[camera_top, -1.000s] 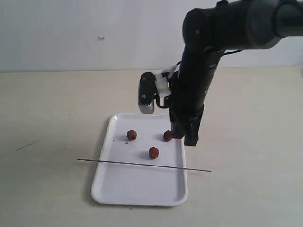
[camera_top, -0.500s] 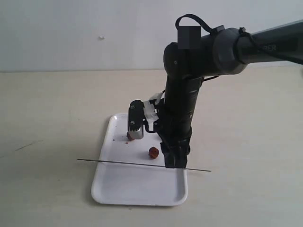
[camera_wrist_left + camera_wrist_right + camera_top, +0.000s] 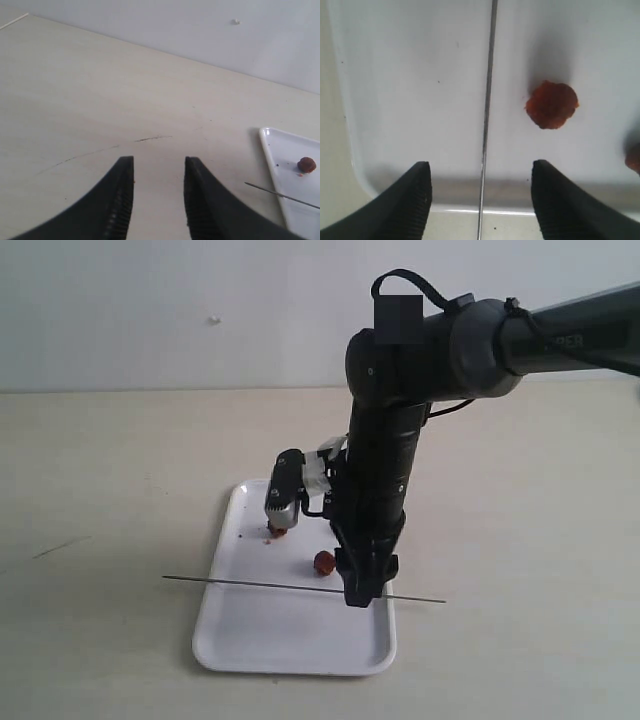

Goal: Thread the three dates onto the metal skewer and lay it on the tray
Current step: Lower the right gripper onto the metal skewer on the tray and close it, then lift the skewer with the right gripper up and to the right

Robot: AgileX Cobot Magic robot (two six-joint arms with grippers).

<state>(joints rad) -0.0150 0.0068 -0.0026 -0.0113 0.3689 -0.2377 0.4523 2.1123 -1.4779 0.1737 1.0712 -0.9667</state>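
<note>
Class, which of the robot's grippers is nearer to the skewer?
Right. The right gripper straddles the skewer over the tray, one open finger on each side. The left gripper hangs over the table, beyond the skewer's end.

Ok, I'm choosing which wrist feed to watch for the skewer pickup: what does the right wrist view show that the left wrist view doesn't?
Only the right wrist view: the right gripper, jaws open either side of the metal skewer, and a second date cut by the frame edge. Only the left wrist view: the left gripper, open above the table, and the skewer's tip. Both: the skewer, the tray and a date, perhaps not the same one.
</note>
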